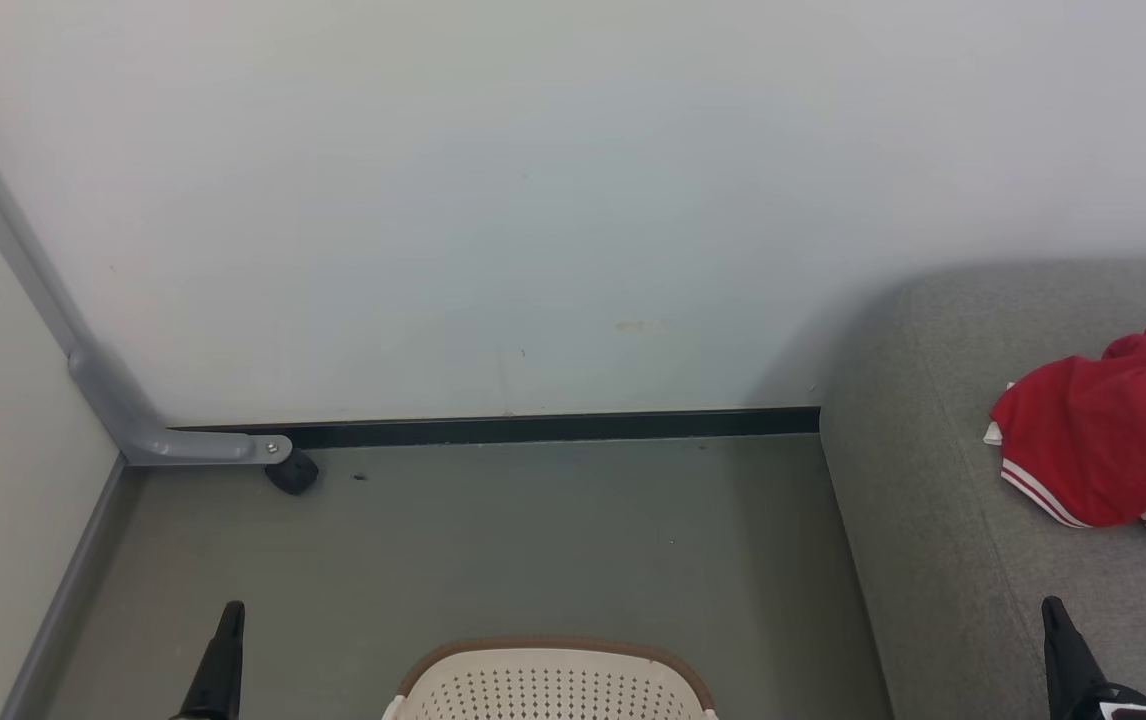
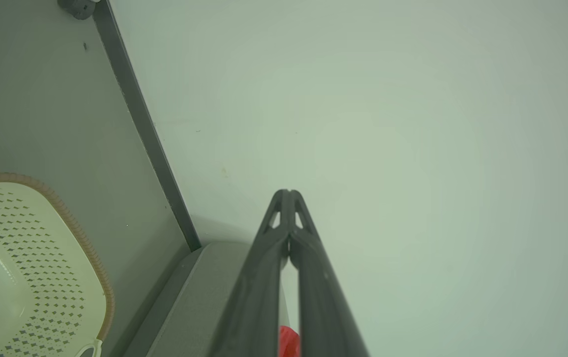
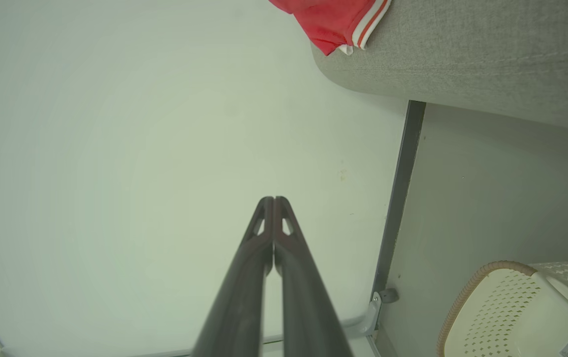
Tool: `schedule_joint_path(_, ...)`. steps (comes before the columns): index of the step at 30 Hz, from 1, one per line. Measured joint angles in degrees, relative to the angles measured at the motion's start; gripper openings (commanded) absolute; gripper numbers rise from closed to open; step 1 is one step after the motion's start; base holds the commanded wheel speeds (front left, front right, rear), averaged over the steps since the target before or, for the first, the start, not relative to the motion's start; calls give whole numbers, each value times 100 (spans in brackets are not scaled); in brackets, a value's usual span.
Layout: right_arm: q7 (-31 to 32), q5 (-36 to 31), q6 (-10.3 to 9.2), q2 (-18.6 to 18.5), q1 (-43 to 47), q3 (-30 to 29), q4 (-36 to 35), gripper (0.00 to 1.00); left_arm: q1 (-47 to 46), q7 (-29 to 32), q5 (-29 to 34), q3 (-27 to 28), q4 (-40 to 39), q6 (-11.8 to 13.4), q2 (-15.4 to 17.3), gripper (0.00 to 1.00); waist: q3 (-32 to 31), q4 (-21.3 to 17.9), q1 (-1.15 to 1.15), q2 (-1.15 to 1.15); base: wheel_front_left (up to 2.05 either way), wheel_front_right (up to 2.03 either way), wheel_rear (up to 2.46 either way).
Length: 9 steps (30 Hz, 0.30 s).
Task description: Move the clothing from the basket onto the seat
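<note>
Red clothing [image 1: 1108, 435] with white striped trim lies on the grey seat [image 1: 943, 540] at the right; its hem [image 3: 336, 20] also shows in the right wrist view on the seat [image 3: 462, 54]. The cream basket [image 1: 553, 685] with a brown rim sits on the floor at bottom centre; what it holds is hidden. The basket [image 2: 21, 267] appears at lower left of the left wrist view and the basket [image 3: 517, 312] at lower right of the right wrist view. My left gripper [image 2: 288, 192] is shut and empty, pointing at the wall. My right gripper [image 3: 273, 199] is shut and empty too.
A pale wall [image 1: 533, 200] with a dark skirting strip [image 1: 533, 428] closes the far side. A grey metal leg with a black caster [image 1: 291, 470] stands at the left corner. Grey floor [image 1: 533, 540] lies between basket and wall.
</note>
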Motion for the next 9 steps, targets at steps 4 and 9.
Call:
schedule_joint_path(4, 0, 0, 0, 0, 0, 0, 0, 0, 0, 0, 0, 0, 0, 0, 0, 0, 0, 0, 0, 0, 0, 0, 0)
schedule_joint_path(9, 0, 0, 0, 0, 0, 0, 0, 0, 0, 0, 1, 0, -1, 0, 0, 0, 1, 0, 0, 0, 0, 0, 0)
